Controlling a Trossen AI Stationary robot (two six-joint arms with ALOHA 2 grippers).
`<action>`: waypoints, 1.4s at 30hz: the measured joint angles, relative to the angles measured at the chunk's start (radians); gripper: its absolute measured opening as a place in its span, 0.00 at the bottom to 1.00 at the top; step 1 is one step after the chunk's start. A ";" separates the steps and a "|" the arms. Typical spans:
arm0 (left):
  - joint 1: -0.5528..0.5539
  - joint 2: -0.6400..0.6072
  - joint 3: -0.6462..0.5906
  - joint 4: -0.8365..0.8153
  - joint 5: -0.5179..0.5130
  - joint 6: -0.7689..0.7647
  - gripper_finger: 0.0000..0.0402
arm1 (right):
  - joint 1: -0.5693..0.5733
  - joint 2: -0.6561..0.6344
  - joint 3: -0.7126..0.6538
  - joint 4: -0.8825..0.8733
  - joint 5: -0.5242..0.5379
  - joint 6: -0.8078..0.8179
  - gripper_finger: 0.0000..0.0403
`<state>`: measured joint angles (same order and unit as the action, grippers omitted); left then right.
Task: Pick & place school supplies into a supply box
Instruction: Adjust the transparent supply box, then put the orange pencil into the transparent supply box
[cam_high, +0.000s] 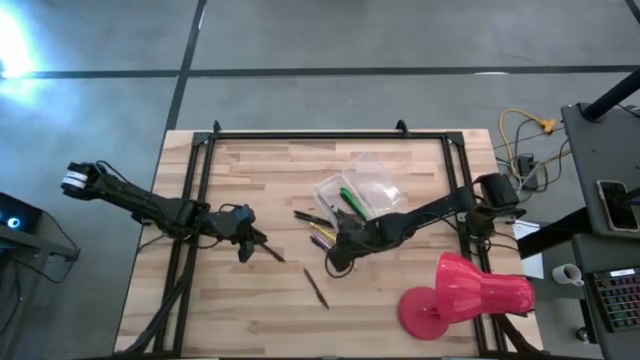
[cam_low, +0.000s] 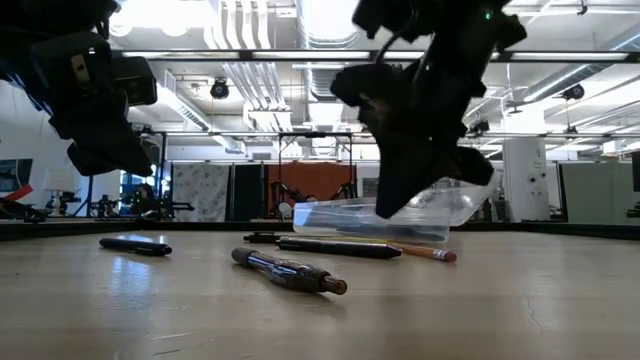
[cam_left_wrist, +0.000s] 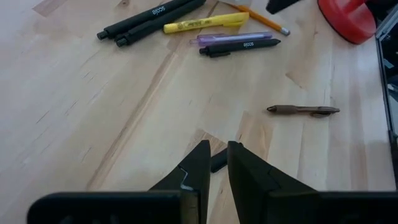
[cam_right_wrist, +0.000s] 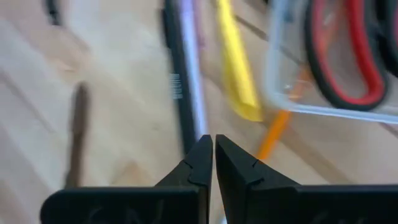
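— Which step are we at?

— Picking. The box (cam_high: 362, 187) already holds scissors (cam_right_wrist: 348, 56) and a green pen (cam_high: 352, 201); most pens (cam_high: 318, 228) lie on the tabletop (cam_high: 270, 310) just beside it.

— And the pincers?

— The right pincer (cam_high: 337, 262) hangs over those pens, fingers nearly together, empty. The left pincer (cam_high: 247, 250) sits well away from the box, narrow, over a dark pen (cam_high: 270, 253).

— Next?

— Probably open up, drop down, then grip one pen.

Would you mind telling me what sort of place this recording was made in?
Most likely a robotics lab or workshop. A wooden table in a black frame stands on a grey concrete floor; the low view shows exposed ceiling ducts and more equipment beyond; loose cables and a keyboard sit beside the table.
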<state>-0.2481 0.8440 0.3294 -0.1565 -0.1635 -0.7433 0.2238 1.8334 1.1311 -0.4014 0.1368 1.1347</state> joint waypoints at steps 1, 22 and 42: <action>0.000 0.000 0.000 0.001 0.000 0.000 0.10 | 0.005 0.000 0.008 0.000 0.024 0.010 0.03; 0.000 0.000 0.000 0.004 0.000 -0.003 0.10 | -0.016 0.125 0.163 -0.288 0.237 0.182 0.03; 0.000 0.000 0.000 0.003 0.000 -0.002 0.10 | 0.028 0.052 0.168 -0.410 0.073 0.039 0.03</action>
<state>-0.2485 0.8440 0.3294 -0.1532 -0.1637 -0.7449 0.2515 1.8853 1.2987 -0.8116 0.2098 1.1733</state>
